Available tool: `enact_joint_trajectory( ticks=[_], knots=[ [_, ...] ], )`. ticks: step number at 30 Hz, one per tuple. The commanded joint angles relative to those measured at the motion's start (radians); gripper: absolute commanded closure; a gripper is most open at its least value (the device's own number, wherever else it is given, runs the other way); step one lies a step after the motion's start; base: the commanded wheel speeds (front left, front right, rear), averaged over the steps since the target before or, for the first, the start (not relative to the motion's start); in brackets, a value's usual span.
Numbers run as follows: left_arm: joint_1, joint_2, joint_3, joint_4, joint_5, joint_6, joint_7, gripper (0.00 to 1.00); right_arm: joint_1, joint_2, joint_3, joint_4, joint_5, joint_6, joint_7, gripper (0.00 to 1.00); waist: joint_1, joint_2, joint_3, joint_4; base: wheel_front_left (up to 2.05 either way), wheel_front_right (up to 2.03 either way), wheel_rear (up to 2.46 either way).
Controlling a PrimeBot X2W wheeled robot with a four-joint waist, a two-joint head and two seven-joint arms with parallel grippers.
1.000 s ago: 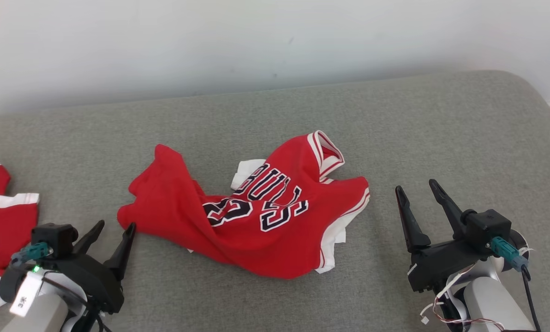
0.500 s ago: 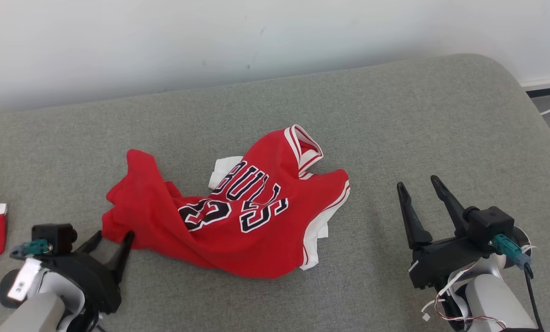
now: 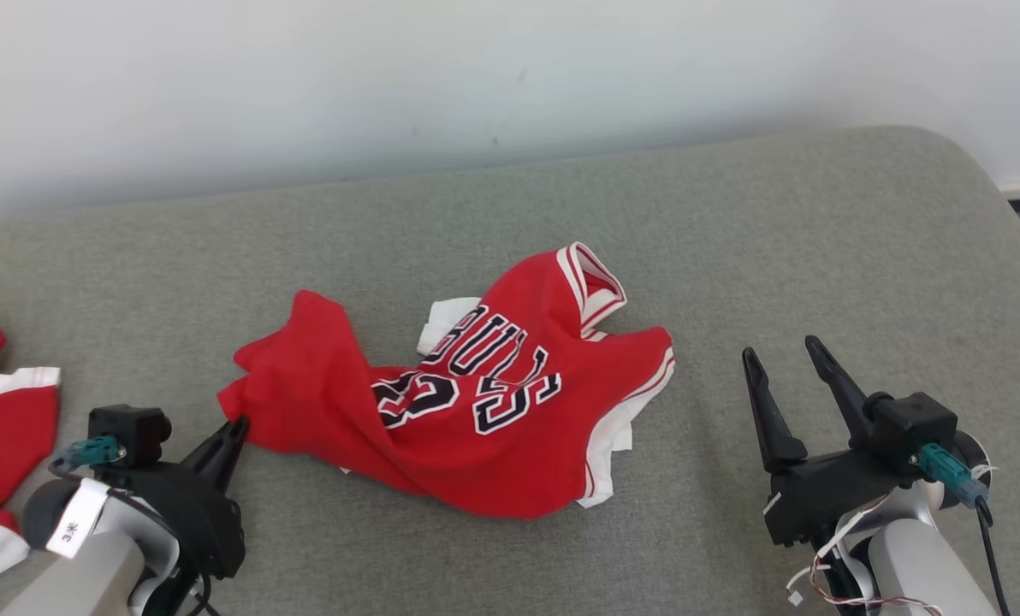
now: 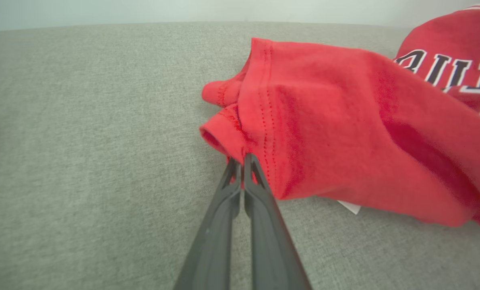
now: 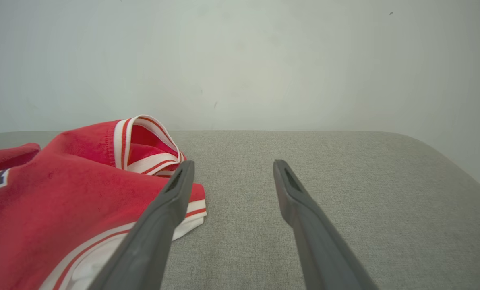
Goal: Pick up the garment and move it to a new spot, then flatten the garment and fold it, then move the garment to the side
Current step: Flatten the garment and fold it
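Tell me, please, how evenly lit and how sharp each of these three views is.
Head view: soft, even light, no glare, only a faint shadow under the jersey. Left wrist view: hem stitching crisp by the shut left gripper, lettering at the edge softer. Right wrist view: right gripper goes soft toward the bottom edge.

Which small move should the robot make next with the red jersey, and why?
Probably raise the left gripper a little: it is shut on a hem corner of the jersey, which lies crumpled on the grey cushion. The right gripper stands open, apart from it.
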Motion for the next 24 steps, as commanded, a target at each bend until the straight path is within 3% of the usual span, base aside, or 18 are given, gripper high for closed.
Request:
enact_joint_trajectory(
  ticks=[1,6,10,24],
  knots=[
    [-0.012,0.002,-0.004,-0.005,0.009,0.003,-0.007,1.0,0.007,-0.005,-0.004,-0.001,-0.002,0.0,0.0,0.0,0.0,0.0,-0.017,0.016,0.0,0.0,0.0],
    [0.017,-0.008,-0.017,-0.059,0.02,0.025,-0.013,1.0,0.03,-0.001,0.0,0.008,0.01,0.0,-0.002,0.0,0.0,0.0,-0.057,0.042,0.0,0.0,0.0],
    [0.057,0.015,-0.038,-0.18,0.029,0.066,0.02,1.0,0.048,0.002,-0.005,0.015,0.015,0.0,-0.005,0.0,0.0,0.0,-0.086,0.066,0.0,0.0,0.0],
    [0.274,0.239,-0.065,-0.851,0.014,0.354,0.219,1.0,0.066,0.007,-0.009,0.022,0.027,0.0,-0.013,0.0,0.0,0.0,-0.105,0.127,0.0,0.0,0.0]
  ],
)
